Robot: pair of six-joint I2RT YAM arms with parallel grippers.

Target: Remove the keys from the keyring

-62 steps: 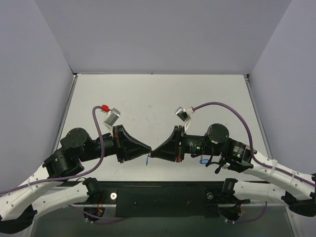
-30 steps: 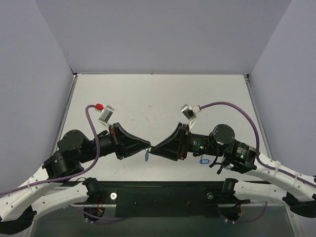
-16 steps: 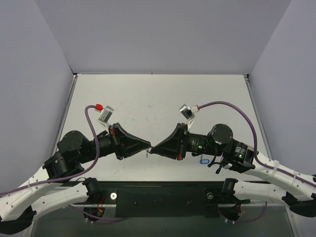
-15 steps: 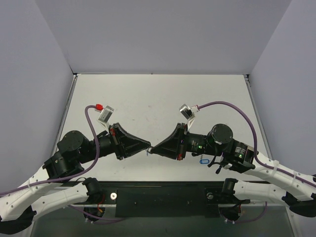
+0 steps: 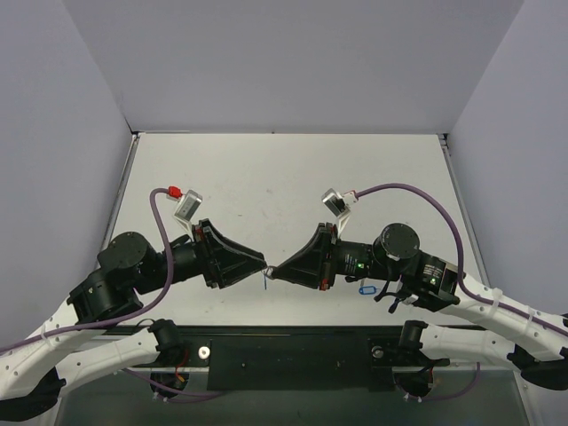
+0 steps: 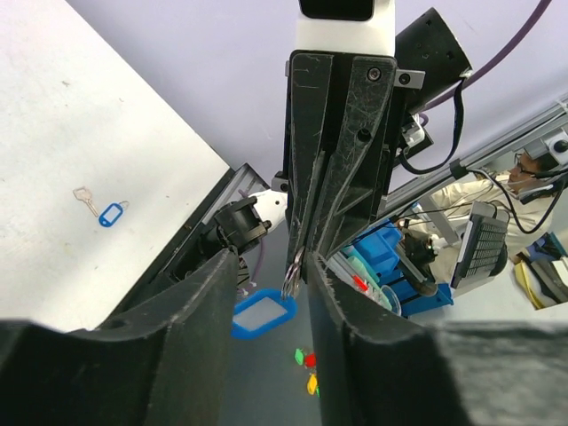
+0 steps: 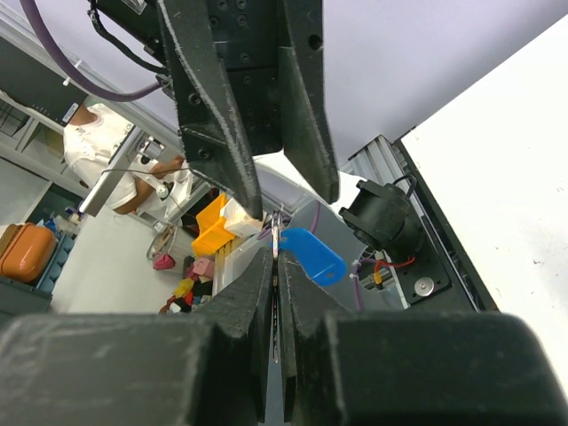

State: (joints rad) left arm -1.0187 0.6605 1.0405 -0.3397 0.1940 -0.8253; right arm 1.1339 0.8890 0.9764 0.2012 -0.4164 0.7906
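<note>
Mid-frame above the white table (image 5: 284, 169) and its grey walls (image 5: 284, 62), the right gripper (image 5: 273, 272) is pinching the keyring (image 6: 263, 315) while the left gripper (image 5: 264, 263) is holding its fingers narrowly apart around it.

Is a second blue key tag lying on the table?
Yes, a small blue tag with a key attached lies on the white table.
</note>
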